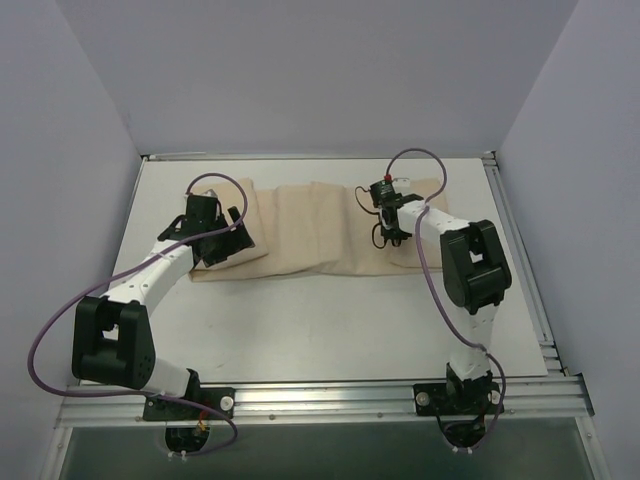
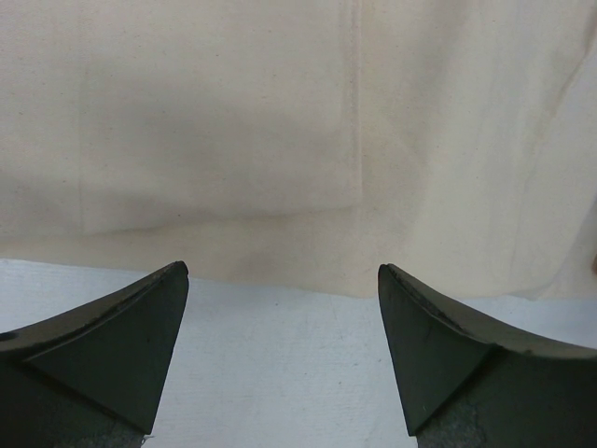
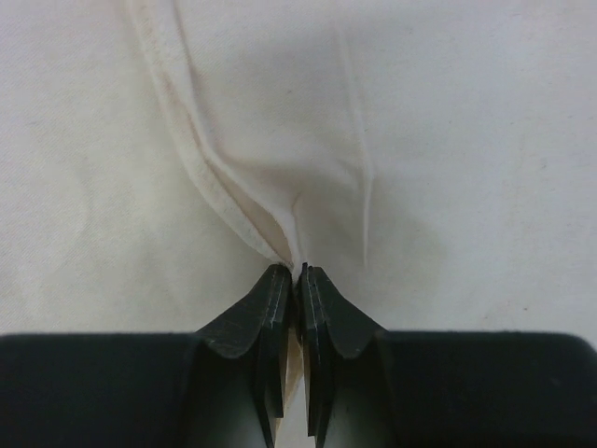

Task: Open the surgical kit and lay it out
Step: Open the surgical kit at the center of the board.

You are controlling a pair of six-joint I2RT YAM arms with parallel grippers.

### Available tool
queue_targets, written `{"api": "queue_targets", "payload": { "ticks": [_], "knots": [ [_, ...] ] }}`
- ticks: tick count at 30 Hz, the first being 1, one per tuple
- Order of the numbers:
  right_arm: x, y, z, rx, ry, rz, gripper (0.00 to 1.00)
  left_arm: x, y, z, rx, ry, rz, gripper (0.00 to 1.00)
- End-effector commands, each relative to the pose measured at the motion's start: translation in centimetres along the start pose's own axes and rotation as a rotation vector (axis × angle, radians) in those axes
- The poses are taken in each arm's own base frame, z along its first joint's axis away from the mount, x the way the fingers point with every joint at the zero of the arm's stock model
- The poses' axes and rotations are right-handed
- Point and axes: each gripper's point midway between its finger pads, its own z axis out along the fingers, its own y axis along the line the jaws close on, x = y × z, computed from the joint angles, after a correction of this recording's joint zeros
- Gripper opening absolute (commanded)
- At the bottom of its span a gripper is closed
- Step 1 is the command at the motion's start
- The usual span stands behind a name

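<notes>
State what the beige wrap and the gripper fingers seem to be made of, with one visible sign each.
The beige wrap looks like woven cotton-type fabric, matte; it creases, shows a stitched hem, and puckers where the right gripper pinches it. The gripper fingers are probably hard plastic, matte black, with crisp moulded edges.

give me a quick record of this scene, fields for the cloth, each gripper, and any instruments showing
cloth: beige wrapping cloth, folded into a long strip across the table
left gripper: open, at the near edge of the cloth's left end, holding nothing
right gripper: shut on a pinched fold near the cloth's right end
instruments: none visible
</notes>
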Motion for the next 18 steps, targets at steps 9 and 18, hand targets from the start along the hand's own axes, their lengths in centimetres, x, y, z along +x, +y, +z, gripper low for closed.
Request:
{"api": "queue_targets", "payload": {
  "ticks": [9, 18],
  "knots": [
    [-7.4, -21.3, -3.1, 0.405, -0.047, 0.239, 0.05, -2.1, -1.5, -1.5, 0.033, -0.051, 0.044, 0.91],
    [-8.8, -28.6, -5.2, 0.502, -0.060, 0.359, 0.82, -2.8, -1.9, -1.6, 0.020, -0.044, 0.070, 0.91]
  ]
}}
